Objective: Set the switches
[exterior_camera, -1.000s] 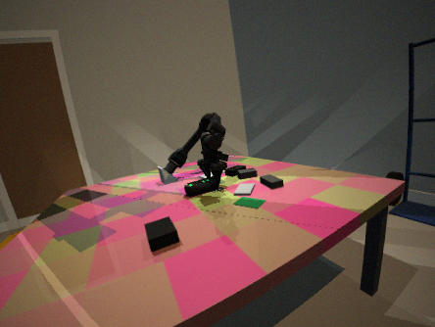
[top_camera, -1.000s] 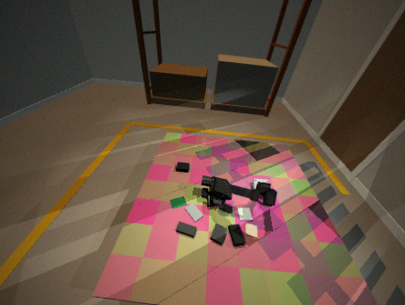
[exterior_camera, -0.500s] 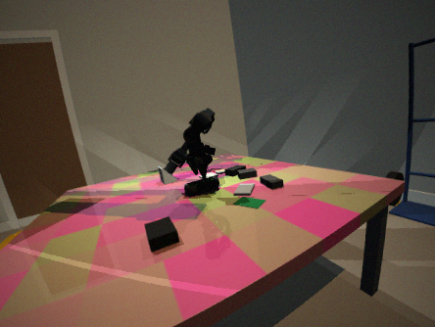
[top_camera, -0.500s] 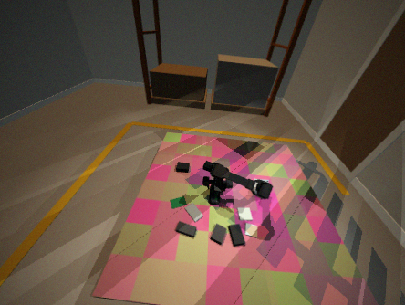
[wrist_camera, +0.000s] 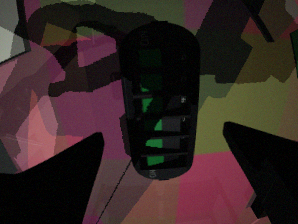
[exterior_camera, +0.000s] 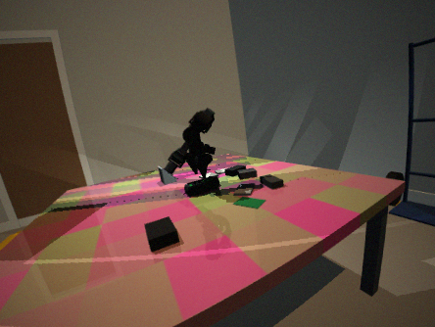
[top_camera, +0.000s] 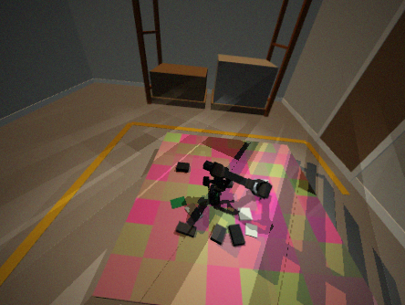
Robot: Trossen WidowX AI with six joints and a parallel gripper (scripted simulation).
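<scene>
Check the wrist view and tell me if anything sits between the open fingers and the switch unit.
Nothing visible does. The controller unit lies on the bench directly below the open gripper, its top with the switches facing the camera, and the gap between the two fingers holds no other part.

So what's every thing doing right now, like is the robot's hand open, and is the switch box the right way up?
Gripper: open, holding nothing, its fingers apart on either side of the controller unit.
Controller unit: lying on the bench with its switch side up, not held.
Rocker switches: some show green, but too dark to read each one.
Green card: lying flat on the bench.
Black block: resting on the bench by itself, apart from the rest.
</scene>
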